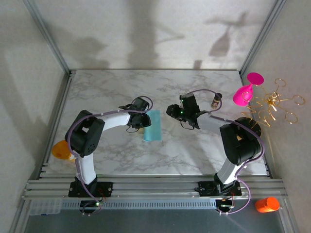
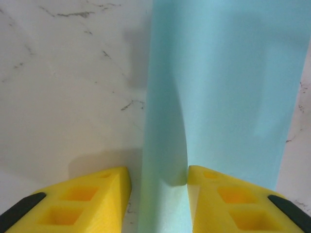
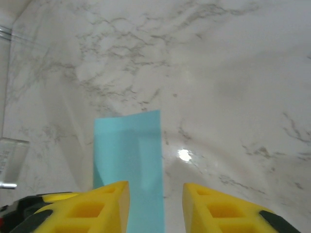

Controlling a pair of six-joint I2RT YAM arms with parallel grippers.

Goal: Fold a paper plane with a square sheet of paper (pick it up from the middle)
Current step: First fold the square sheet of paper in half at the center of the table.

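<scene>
Near the middle of the marbled surface (image 1: 112, 92) lies the teal-blue sheet of paper (image 1: 152, 125), a narrow rectangle that seems to be folded in half. The left claw (image 2: 159, 196) straddles one long edge, its yellow fingers (image 2: 97, 201) spread, one over bare marble and one over paper. A raised curl of paper stands between them, perhaps touching one finger; the close view leaves this unsure. The right claw (image 3: 156, 208) hovers near the sheet's other side, spread and holding nothing.
</scene>
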